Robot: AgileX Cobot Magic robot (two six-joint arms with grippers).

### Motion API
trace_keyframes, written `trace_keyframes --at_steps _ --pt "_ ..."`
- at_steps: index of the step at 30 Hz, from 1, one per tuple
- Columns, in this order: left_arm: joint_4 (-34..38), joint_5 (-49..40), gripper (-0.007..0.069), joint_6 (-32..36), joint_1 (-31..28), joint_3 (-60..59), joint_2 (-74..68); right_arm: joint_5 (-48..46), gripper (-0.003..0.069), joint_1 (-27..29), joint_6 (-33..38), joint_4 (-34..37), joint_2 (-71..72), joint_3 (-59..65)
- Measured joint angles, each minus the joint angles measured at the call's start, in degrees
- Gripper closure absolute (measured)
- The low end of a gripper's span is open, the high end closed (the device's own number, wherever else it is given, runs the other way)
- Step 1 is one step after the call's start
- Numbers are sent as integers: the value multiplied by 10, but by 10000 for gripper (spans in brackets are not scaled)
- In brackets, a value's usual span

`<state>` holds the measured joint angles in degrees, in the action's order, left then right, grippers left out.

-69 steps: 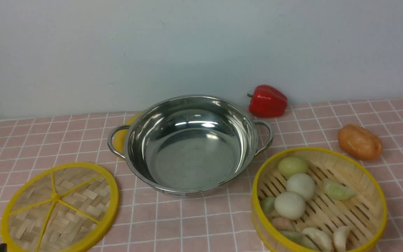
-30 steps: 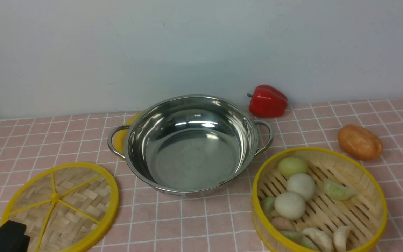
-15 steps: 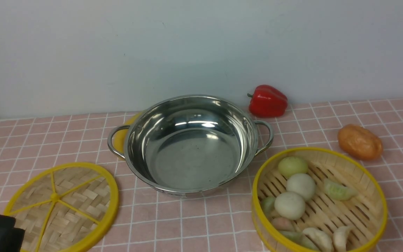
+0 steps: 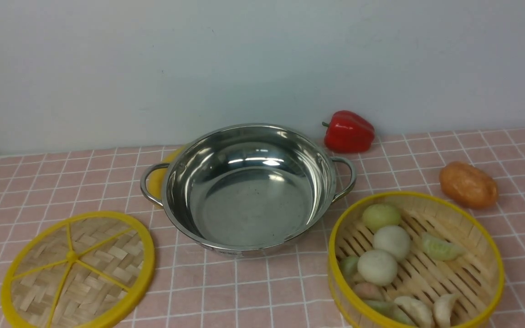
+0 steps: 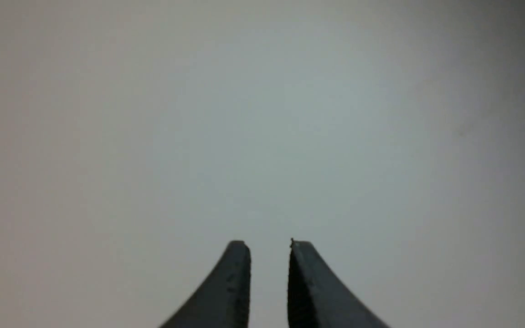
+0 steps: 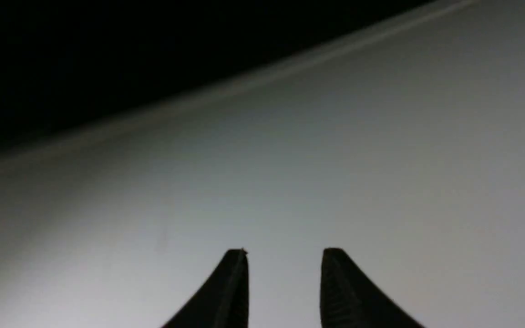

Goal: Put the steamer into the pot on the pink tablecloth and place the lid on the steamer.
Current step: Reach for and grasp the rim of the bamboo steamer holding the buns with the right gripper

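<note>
Near L: flat round woven-bamboo lid w/ thick yellow rim (image 4: pixel 72 269) + yellow spokes meeting at a centre hub, lying flat on the pink cloth w/ white grid lines (image 4: pixel 244 291); near edge cut off by front view. Lid is apart from the pot, not on the steamer.

Near R: round bamboo steamer w/ slatted floor, upright wall + yellow rim (image 4: pixel 476 228), on the cloth, outside the pot, near edge also cut off. Uncovered, food pcs inside: green roundish pc (image 4: pixel 381 217) at far L part; two white balls (image 4: pixel 384 255) touching, just nearer; pale-green crescent pc (image 4: pixel 441 247) R of the balls; another green pc (image 4: pixel 349 266) by the L wall; small pinkish pc (image 4: pixel 368 291) nearer; two whitish crescent dumplings (image 4: pixel 429 310) + greenish pc (image 4: pixel 388 309) at near side. Exact food types unclear.

Mid: wide shallow shiny stainless-steel pot (image 4: pixel 253 205), loop handles L + R, upright on cloth, interior empty save for reflections. Yellow item (image 4: pixel 156 182) partly hidden behind pot's L side, type unclear. Brown-orange oval bread-like item (image 4: pixel 468 185) on cloth, R, just beyond steamer.

Far: red bell pepper w/ green stem (image 4: pixel 349 132), just beyond pot's R handle; plain pale wall (image 4: pixel 253 59) behind.

L tool (image 5: pixel 270 243): partly closed, tips slightly apart, nothing between. R tool (image 6: pixel 285 251): released, wider gap, nothing held. Both wrist views blurry, mostly pale surface.
</note>
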<state>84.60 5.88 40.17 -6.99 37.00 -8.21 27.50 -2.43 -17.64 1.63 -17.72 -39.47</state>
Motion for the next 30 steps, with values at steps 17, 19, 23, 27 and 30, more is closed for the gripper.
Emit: trace_keyframes --at_steps 17,19,23,27,30 --pt "-512 -501 511 -182 0 30 -422 -903 419 0 71 14 -459 -149" --pt "-577 -538 511 -256 0 27 -460 -911 419 0 90 29 -483 -149" --pt "-729 -593 511 -371 0 26 -526 -894 419 0 118 65 -540 -149" --pt "-811 -601 511 -392 0 26 -539 -848 419 0 124 70 -593 -149" --pt "-831 -601 508 -394 0 26 -539 -817 419 0 126 74 -628 -149"
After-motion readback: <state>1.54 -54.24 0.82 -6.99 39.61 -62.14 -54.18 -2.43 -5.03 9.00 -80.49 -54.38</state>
